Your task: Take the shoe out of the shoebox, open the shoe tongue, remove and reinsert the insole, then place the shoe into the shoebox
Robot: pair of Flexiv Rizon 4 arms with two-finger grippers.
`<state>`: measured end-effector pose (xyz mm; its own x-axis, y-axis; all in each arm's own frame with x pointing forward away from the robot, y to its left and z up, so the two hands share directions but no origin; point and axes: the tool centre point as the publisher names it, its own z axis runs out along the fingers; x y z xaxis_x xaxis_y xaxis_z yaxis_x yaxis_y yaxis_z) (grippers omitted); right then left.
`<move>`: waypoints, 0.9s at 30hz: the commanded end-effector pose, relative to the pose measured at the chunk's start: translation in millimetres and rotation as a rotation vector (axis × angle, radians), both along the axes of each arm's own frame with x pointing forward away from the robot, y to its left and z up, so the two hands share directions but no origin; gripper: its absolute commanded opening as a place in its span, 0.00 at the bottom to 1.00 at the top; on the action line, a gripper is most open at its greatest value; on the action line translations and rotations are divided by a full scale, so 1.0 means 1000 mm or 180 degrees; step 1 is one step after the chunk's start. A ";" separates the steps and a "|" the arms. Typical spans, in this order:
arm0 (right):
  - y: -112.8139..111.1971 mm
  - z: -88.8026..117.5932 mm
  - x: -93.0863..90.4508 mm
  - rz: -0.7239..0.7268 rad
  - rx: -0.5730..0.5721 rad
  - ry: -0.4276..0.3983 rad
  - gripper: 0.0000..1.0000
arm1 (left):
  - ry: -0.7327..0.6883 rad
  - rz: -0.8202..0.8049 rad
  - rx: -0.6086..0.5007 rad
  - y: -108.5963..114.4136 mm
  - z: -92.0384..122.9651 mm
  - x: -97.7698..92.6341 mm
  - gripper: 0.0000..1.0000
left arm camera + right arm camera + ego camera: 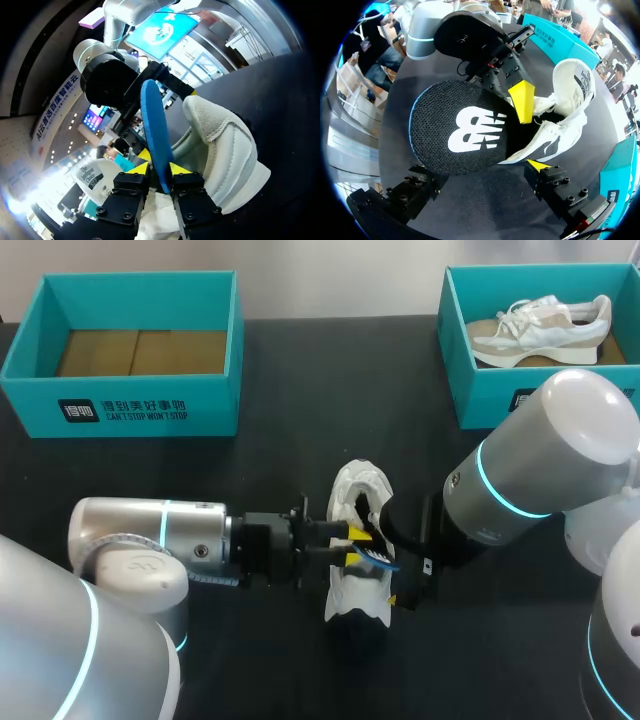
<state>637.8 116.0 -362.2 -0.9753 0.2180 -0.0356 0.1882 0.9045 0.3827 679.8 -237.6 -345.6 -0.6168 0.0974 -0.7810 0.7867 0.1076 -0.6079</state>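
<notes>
A white shoe (pixel 358 552) lies on the black table (pixel 300 370) near the middle, between my two grippers. Its insole (pixel 462 127), black on top with a white logo and blue underneath (pixel 155 135), stands on edge, partly out of the shoe's opening (pixel 547 122). My left gripper (pixel 354 546) comes in from the left and its yellow tips (pixel 137 168) press the insole's edge from both sides. My right gripper (pixel 480 175) is at the shoe's right side, wide open, with the insole's flat top just ahead of its fingers (pixel 555 182).
An empty teal shoebox (pixel 120 410) stands at the back left. A second teal shoebox (pixel 490 390) at the back right holds a beige and white shoe (pixel 540 328). My right arm (pixel 540 460) hangs over the table in front of that box.
</notes>
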 end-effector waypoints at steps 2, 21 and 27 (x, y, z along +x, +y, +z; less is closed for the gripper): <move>0.001 -0.001 -0.001 -0.0004 -0.0001 -0.0005 1.00 | 0.0007 -0.0021 -0.0037 0.008 0.013 -0.012 0.35; 0.001 -0.001 -0.001 -0.0004 -0.0001 -0.0005 1.00 | 0.0024 -0.0337 0.0134 -0.006 0.021 -0.031 0.00; 0.001 -0.001 -0.001 -0.0004 -0.0001 -0.0005 1.00 | -0.0100 -0.0271 0.0207 -0.010 -0.002 -0.019 0.00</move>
